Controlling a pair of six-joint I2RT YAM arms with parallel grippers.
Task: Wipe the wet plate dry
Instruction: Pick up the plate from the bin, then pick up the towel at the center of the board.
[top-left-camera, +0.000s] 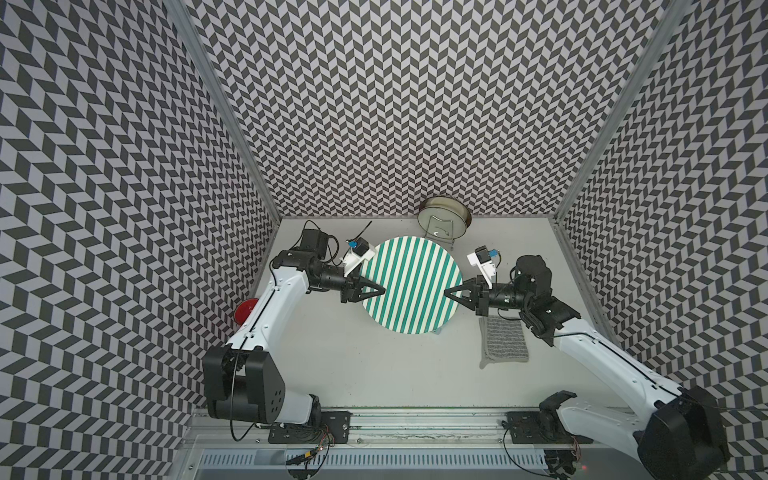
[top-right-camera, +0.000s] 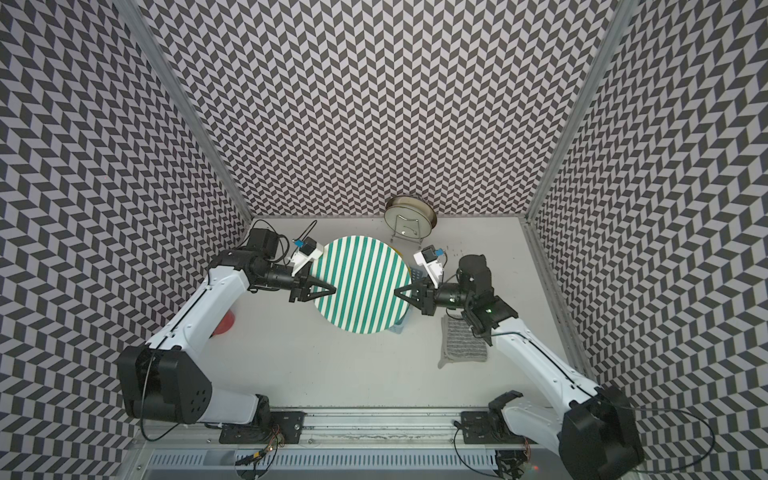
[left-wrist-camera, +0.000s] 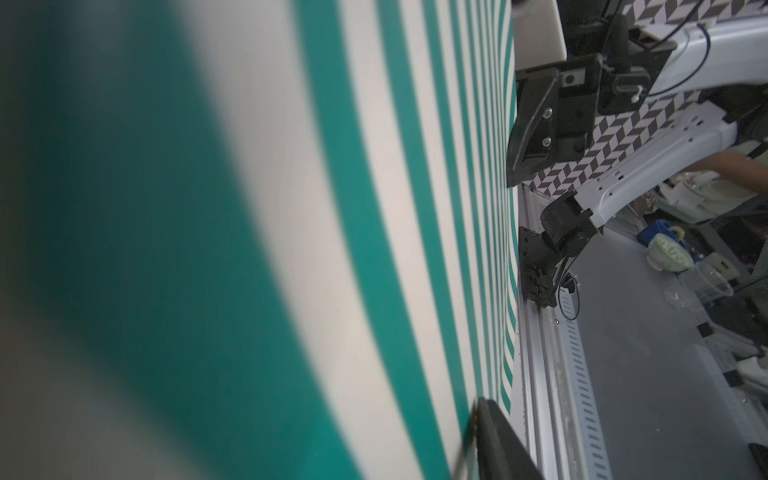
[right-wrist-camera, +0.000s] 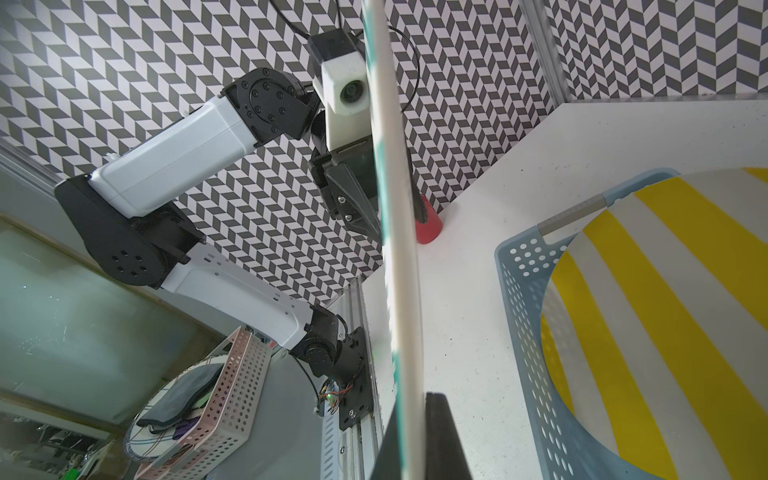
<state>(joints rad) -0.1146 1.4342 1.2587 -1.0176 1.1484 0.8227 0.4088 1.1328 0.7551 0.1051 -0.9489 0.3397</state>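
The white counter (top-left-camera: 374, 374) spreads below; the green-striped plate (top-left-camera: 409, 284) is raised above its middle, face up, between both arms; a grey cloth (top-left-camera: 503, 338) lies flat beside the right arm; the right claw (top-left-camera: 448, 292) pinches the plate's rim; the left claw (top-left-camera: 379, 289) straddles the opposite rim, grip impossible to tell.

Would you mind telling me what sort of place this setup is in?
Probably a robotics lab test cell, not a kitchen: chevron-patterned walls enclose a small table, two arms sit on a rail, and a striped plate and cloth serve as props.
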